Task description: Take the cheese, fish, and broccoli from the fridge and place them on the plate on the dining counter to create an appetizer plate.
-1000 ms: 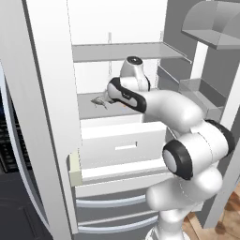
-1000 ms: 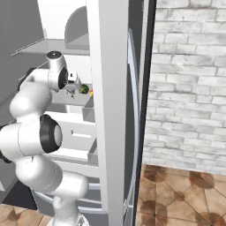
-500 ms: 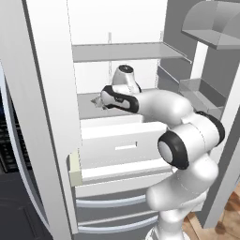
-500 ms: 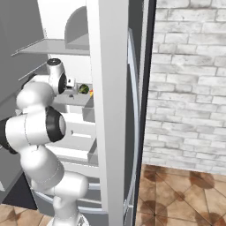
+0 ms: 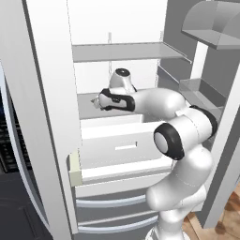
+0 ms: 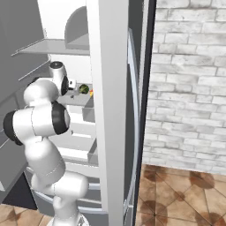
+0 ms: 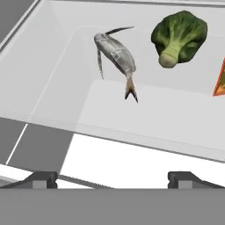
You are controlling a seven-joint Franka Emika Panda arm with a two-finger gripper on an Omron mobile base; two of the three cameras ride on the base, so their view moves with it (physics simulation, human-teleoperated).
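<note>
**While our hand hangs over the fridge shelf, all three foods lie untouched**

As we look along our gripper (image 7: 112,178), its two dark fingertips stand spread wide apart with nothing between them. Beyond them lies the pale shelf (image 7: 145,118) of the fridge (image 5: 47,93), and on it we see the fish (image 7: 116,55), grey-silver, lying flat with its pointed tail turned toward us and its body slanting away to the upper left of the hand view. Just beside it, toward the upper right of that view, sits the broccoli (image 7: 179,37), its pale stem turned toward us and its dark-green head away. At the right edge of the same view an orange-red corner of the cheese (image 7: 220,81) shows, near the broccoli but apart from it. The three foods do not touch one another, and our fingertips touch none of them.

From the left base view we see our arm reaching from the lower right into the open fridge, the hand at the level of the shelf just above the white pull-out drawer (image 5: 124,145). In the right base view the broccoli (image 6: 83,89) shows as a small dark-green ball on that shelf, with a small orange speck, the cheese (image 6: 91,93), right next to it, both just beyond our hand.
</note>
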